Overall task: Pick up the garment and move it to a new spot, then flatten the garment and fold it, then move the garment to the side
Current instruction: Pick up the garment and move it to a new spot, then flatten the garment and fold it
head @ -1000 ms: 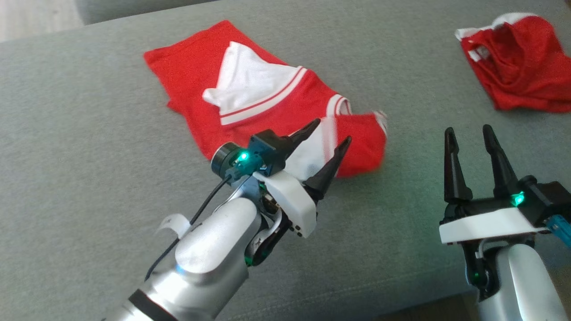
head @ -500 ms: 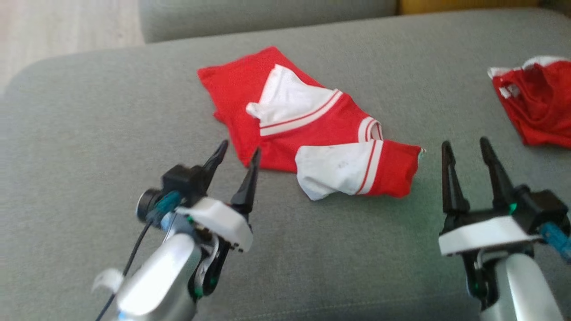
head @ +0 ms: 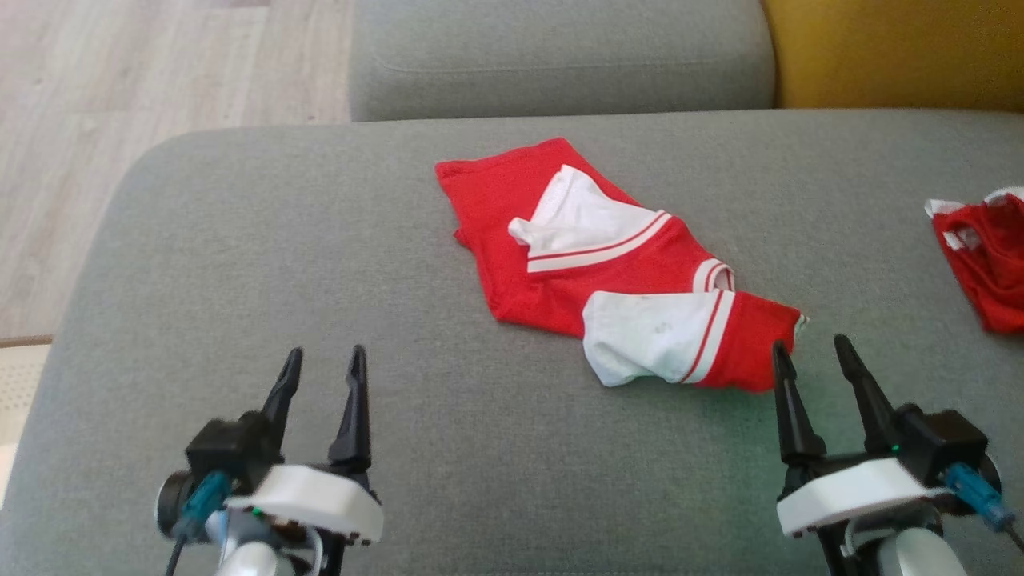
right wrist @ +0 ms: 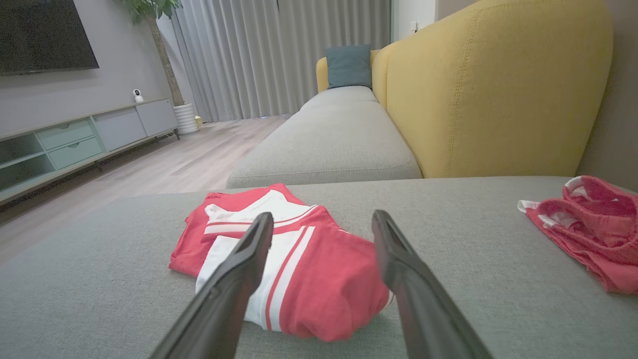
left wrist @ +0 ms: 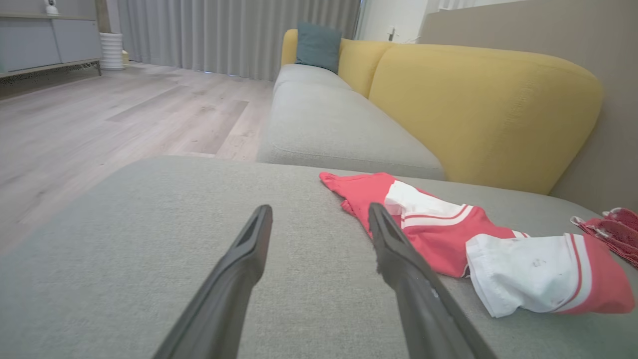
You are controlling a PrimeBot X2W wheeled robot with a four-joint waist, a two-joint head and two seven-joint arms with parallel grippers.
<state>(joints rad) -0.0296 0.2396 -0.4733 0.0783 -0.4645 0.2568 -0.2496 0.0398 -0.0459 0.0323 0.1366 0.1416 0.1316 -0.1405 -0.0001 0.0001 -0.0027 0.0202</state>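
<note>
Garment lies folded just ahead of spread right pincer; left pincer spread, well aside. Single-layer pinch could undo folds.

The left gripper is low over the near left part of the seat. Its two dark fingers point straight away from the robot, spread apart with nothing between them. Behind them sits a white wrist shell with a black block and a teal plug on its outer side.

The right gripper is level with it over the seat's near edge, further right. Its fingers lean slightly left and are also spread and empty. Each wrist view shows its own pair as a wide, clear V.
</note>
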